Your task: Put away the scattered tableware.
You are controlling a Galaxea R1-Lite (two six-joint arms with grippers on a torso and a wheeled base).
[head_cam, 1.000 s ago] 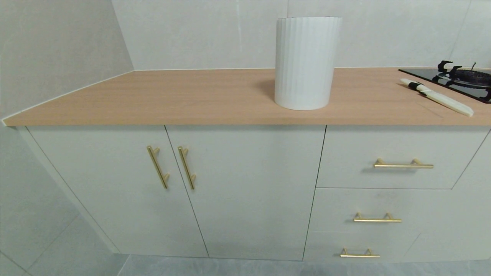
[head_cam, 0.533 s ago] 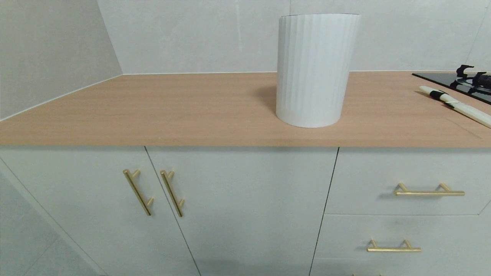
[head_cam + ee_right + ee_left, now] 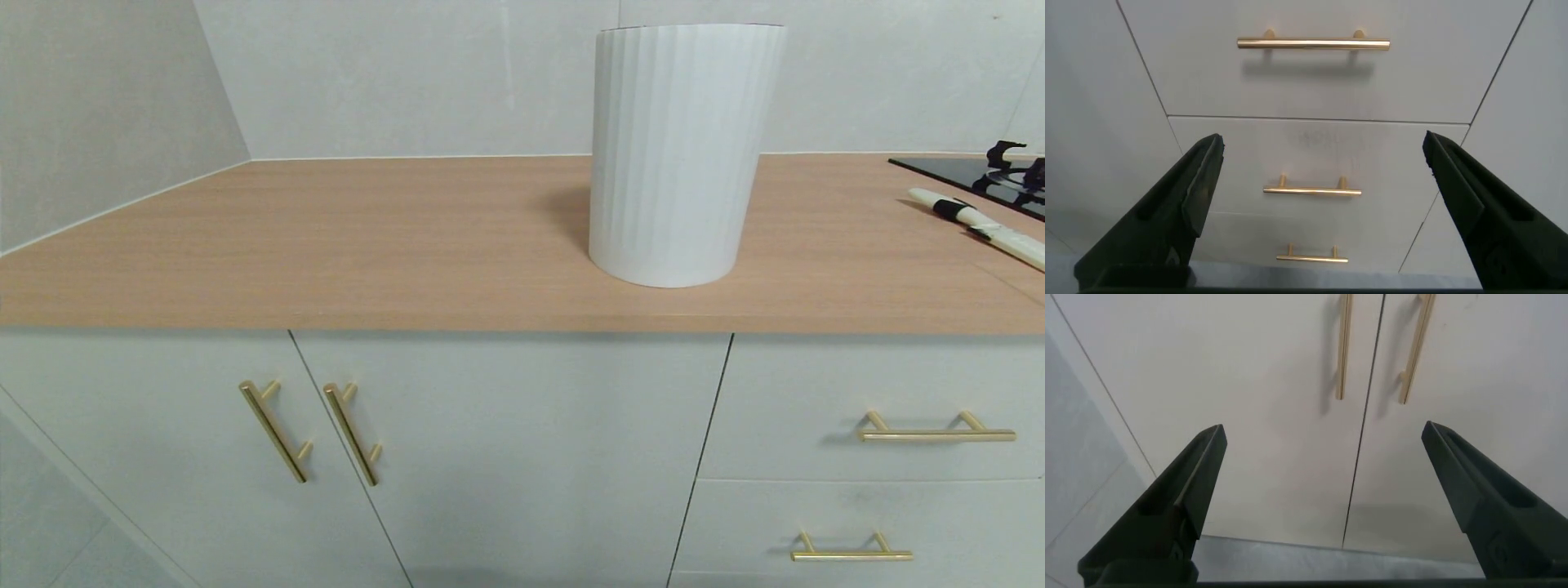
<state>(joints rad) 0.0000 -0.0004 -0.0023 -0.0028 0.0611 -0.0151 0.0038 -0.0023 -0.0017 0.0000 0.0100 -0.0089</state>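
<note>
The knife [image 3: 978, 224] lay flat on the wooden surface [image 3: 367, 237] at its far right, just in front of the black stove [image 3: 971, 173] and well apart from the tall white ribbed holder [image 3: 682, 155], which stood upright near the front edge. Part of the knife ran past the edge of the head view, so we could not see its full length. We judged it to be light and stiff, with a smooth pale finish that could slip under a loose grip. If the blade was ceramic, as its colour suggested, it would also chip on a hard knock. We thought the best hold was across the narrow body close to the dark band [image 3: 949, 209], with the jaws closing from the sides and low to the surface, since it lay so flat. The holder looked rigid and steady, but we could not tell its weight. The left jaws were spread wide and held nothing. They touched nothing either, and faced the cupboard doors [image 3: 1290, 400] with their two brass handles [image 3: 1344, 343]. The right jaws were spread just as wide, also empty and free of contact, and pointed at the stack of drawers [image 3: 1315, 90] below the surface.
</note>
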